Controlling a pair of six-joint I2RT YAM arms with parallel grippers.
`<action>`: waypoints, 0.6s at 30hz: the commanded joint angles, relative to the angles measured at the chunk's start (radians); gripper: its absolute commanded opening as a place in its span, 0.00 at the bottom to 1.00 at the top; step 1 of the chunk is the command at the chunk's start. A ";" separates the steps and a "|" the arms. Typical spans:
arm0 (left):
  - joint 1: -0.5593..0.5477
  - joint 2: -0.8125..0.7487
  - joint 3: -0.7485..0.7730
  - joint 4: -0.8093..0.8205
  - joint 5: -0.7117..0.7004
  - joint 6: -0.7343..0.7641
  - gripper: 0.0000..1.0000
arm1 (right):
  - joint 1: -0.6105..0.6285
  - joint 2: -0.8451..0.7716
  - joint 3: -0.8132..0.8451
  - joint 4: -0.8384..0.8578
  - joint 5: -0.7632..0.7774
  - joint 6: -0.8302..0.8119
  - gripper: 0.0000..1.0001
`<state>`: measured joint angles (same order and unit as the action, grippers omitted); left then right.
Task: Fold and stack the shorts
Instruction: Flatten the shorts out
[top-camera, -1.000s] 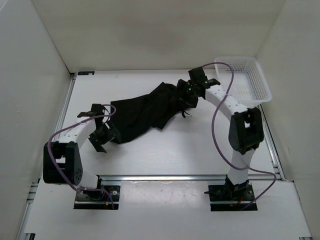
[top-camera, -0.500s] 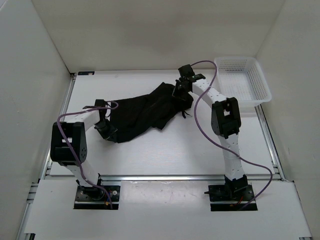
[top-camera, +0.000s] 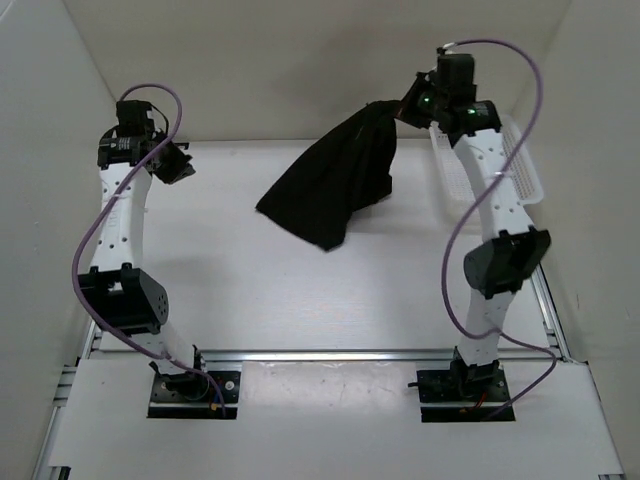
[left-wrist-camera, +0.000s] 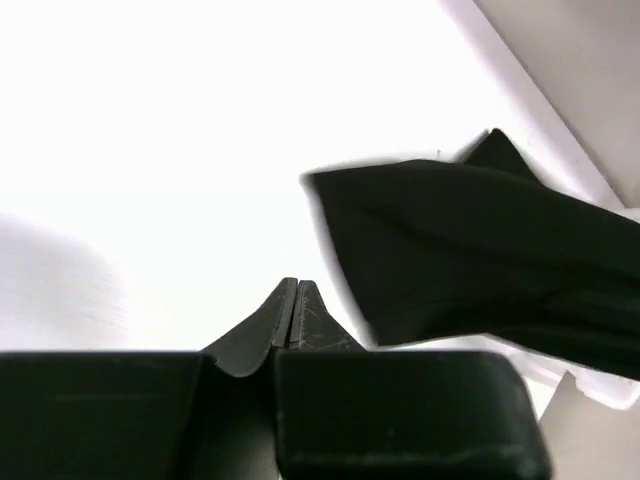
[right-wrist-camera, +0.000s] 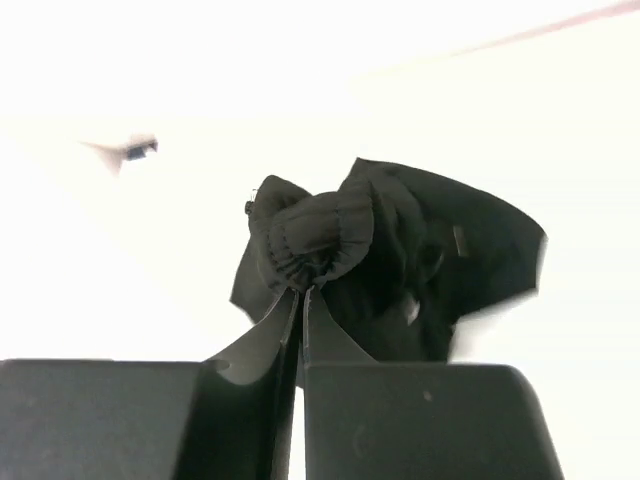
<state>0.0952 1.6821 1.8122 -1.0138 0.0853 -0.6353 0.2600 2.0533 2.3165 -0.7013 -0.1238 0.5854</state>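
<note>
A: Start at the upper left of the overhead view. What is the black two-fingered left claw (top-camera: 175, 163) doing?

B: It holds nothing. Its own wrist camera shows the fingers pressed together tip to tip, clenched on air. It hangs high over the white table (top-camera: 230, 290), near the left wall.

A: And the garment?

B: The black soft fabric shorts (top-camera: 335, 185) are in the upper middle of the frame, to the right of that claw and well apart from it. They hang as one long drape. The long axis slants from the lifted end at upper right down to a free corner near the centre of the frame. Whether that low corner touches the table I cannot tell.

A: Who has the top end?

B: The black right claw (top-camera: 405, 105), at upper right. Its wrist view shows the fingers clamped on a gathered, puckered bunch of fabric, likely the waistband, with the rest dangling below.

A: Further right?

B: The white mesh plastic basket (top-camera: 525, 170) sits at the right edge, partly behind the right arm and just beside the lifted end.

A: So what does the next move turn on?

B: As I read it, the cloth needs a second grip before it can be spread for folding. The free low corner is the end closer to the left claw, to its right and lower in the frame. That arm would have to travel rightward and open first.
</note>
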 joint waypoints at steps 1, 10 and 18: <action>0.011 -0.054 -0.003 -0.114 0.039 0.028 0.10 | 0.004 -0.189 -0.113 0.016 -0.023 -0.082 0.00; -0.303 -0.027 -0.294 0.038 0.145 0.039 0.12 | -0.027 -0.427 -0.597 0.069 0.119 -0.108 0.00; -0.656 0.287 -0.053 0.057 0.163 0.008 0.73 | -0.100 -0.418 -0.661 0.046 0.110 -0.098 0.00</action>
<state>-0.5049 1.9549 1.6547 -0.9825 0.2085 -0.6216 0.1860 1.6680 1.6321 -0.6769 -0.0242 0.5007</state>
